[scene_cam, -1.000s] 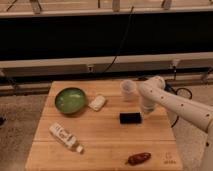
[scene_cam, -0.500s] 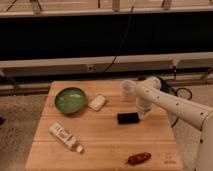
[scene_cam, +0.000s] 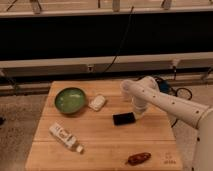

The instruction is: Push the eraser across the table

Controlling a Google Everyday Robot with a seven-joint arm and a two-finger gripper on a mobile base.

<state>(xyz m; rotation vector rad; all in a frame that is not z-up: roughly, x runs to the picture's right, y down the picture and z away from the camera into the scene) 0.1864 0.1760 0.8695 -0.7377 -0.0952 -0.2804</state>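
Note:
The eraser (scene_cam: 124, 118), a small flat black block, lies on the light wooden table (scene_cam: 100, 150), right of its centre. My gripper (scene_cam: 137, 113) hangs at the end of the white arm that comes in from the right. It is low over the table, against the eraser's right end.
A green bowl (scene_cam: 70, 100) sits at the back left with a white rounded bar (scene_cam: 97, 102) next to it. A white bottle (scene_cam: 65, 138) lies at the front left. A red-brown object (scene_cam: 138, 158) lies near the front edge. Cables lie on the floor behind the table's right side.
The gripper has moved left and a little down, and the eraser has slid a short way left with it. The arm now covers part of the clear cup.

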